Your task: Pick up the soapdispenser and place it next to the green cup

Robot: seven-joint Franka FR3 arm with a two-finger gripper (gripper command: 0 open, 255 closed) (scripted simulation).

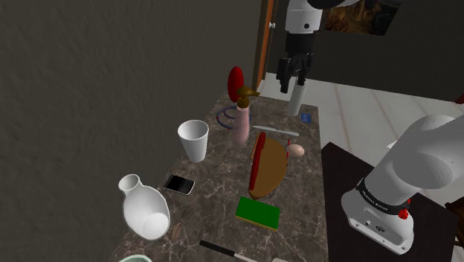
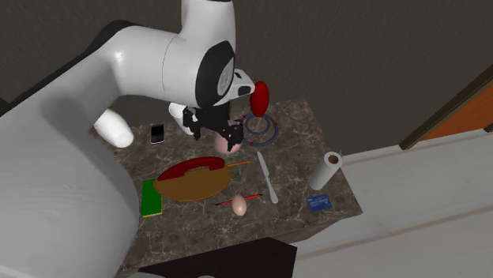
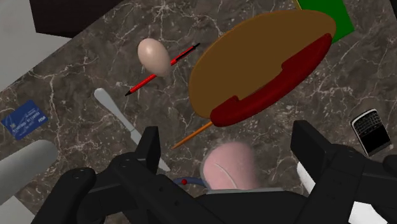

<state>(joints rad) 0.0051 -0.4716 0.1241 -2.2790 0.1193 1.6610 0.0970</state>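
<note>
A dark marble tabletop set against a grey wall carries a scatter of household things. The pink soap dispenser stands upright, its brown pump on top, close to the wall-side edge and just beside a brown board with a red handle. The white arm's black jaws hang in the air above it, released and pointing down. In the wrist view the two fingers stand wide apart, and the dispenser's pink body shows between them and below, touching neither. Its long axis appears to run nearly in line with the jaws' reach, so the coming move looks like a straight descent. What seems to be the green cup shows a pale rim at the opposite end of the wall-side edge, well apart.
</note>
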